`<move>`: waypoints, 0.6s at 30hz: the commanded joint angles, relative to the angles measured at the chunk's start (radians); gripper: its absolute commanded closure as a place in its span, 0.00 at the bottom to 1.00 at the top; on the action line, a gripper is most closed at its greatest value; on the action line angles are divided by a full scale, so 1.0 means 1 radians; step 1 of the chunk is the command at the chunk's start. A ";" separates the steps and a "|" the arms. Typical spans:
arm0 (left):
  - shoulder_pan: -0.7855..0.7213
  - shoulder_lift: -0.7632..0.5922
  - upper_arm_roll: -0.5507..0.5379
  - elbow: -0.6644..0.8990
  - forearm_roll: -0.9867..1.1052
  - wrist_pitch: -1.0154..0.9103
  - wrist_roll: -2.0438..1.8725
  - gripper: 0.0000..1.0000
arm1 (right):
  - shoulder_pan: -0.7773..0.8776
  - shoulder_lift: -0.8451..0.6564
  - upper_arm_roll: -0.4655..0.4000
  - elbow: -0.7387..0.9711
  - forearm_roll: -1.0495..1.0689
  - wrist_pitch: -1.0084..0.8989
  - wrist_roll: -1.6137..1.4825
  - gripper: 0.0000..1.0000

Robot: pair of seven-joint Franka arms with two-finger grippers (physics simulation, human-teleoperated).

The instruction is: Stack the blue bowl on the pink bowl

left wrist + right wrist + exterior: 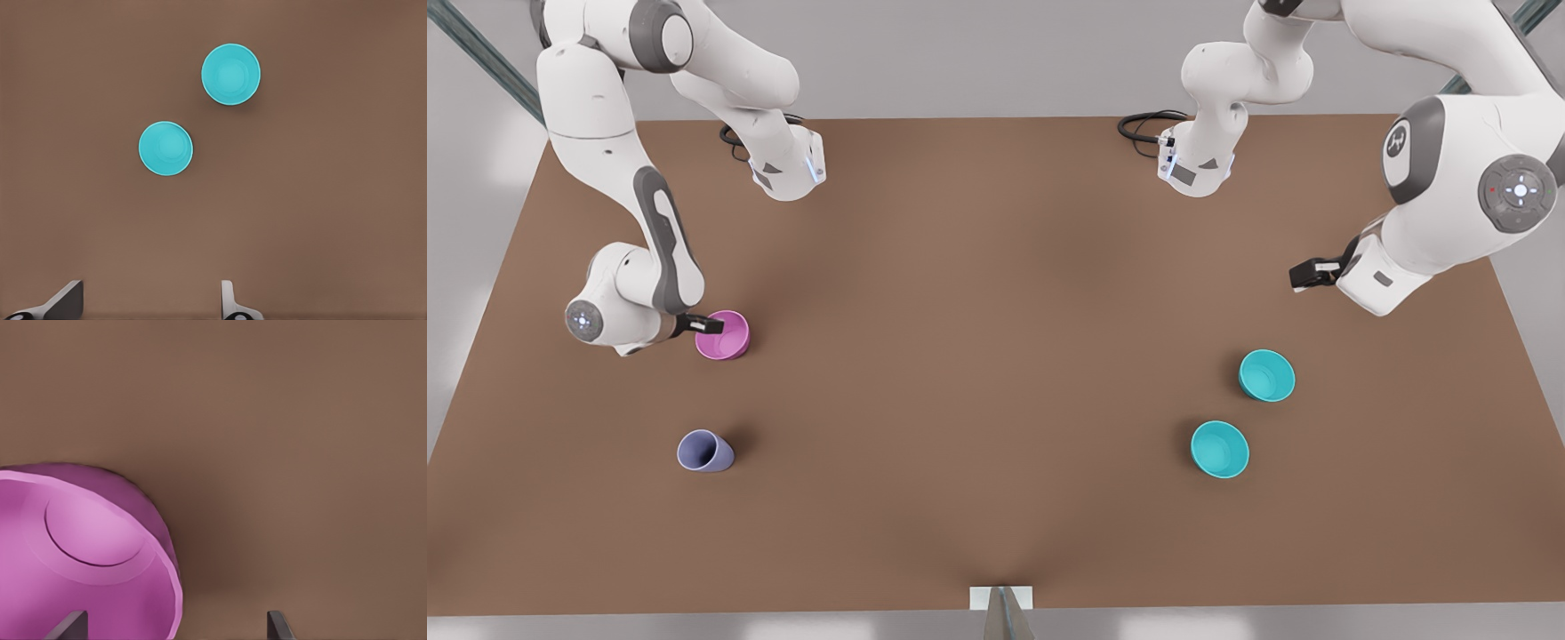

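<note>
Brown matte table [978, 356], bare and evenly lit, with pale walls behind.

Right tool [710, 325] sits at the pink bowl [723, 335], on the front view's left; its dark fingers [72, 625] stand apart, one over the bowl's hollow, the other off beside the rim, closed on nothing. Left tool [1305, 274] hangs above the table on the front view's right, released, fingers [228, 299] spread, with both teal bowls below and ahead of it.

Either teal bowl could pass for the blue bowl: one farther from the camera [1266, 375], one nearer [1219, 449], close together but apart. Cannot tell which is meant. A lavender cup [705, 451] lies near the pink bowl, on the camera side, upright with its mouth up.

Risks, as judged:
- Wrong teal bowl taken, or the neighbour nudged on approach, since the two sit close.
- Thin glossy rim may slip from a two-finger pinch, or the bowl may tip if grasped off-centre.
- Right tool straddling the pink rim could drag or tilt that bowl if it closes or lifts, and blocks a stack from above.

Materials: all vessels look like smooth moulded plastic, round, thin-walled. Pink bowl shows a flat circular floor ring inside.
</note>
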 commanded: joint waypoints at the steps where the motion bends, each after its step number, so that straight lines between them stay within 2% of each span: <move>1: 0.000 0.000 0.000 0.000 0.001 -0.001 0.001 0.00 | -0.001 0.010 0.000 -0.003 0.010 0.041 0.001 0.00; 6: 0.000 0.000 0.000 0.000 0.001 -0.003 -0.003 0.00 | -0.002 0.047 0.000 0.005 0.018 0.034 0.004 0.00; 7: 0.000 0.000 0.000 0.000 0.001 -0.018 -0.003 0.00 | -0.001 0.047 0.000 0.006 0.018 0.029 0.004 0.08; 8: 0.000 0.000 0.000 0.000 0.001 -0.018 -0.003 0.00 | -0.001 0.047 0.000 0.008 0.022 0.028 0.004 0.25; 10: 0.000 0.000 0.000 0.000 0.001 -0.018 -0.003 0.00 | -0.001 0.047 0.000 0.009 0.022 0.026 0.005 0.51; 13: 0.000 0.000 0.000 0.000 0.001 -0.018 0.001 0.00 | -0.001 0.057 0.000 0.032 0.024 -0.003 0.010 0.67; 16: 0.000 0.000 0.000 0.000 0.001 -0.018 0.001 0.00 | 0.001 0.057 0.001 0.040 0.024 -0.006 0.011 0.75; 18: 0.000 0.000 0.000 0.000 0.001 -0.018 0.001 0.00 | 0.001 0.057 0.001 0.060 0.024 -0.037 0.020 0.77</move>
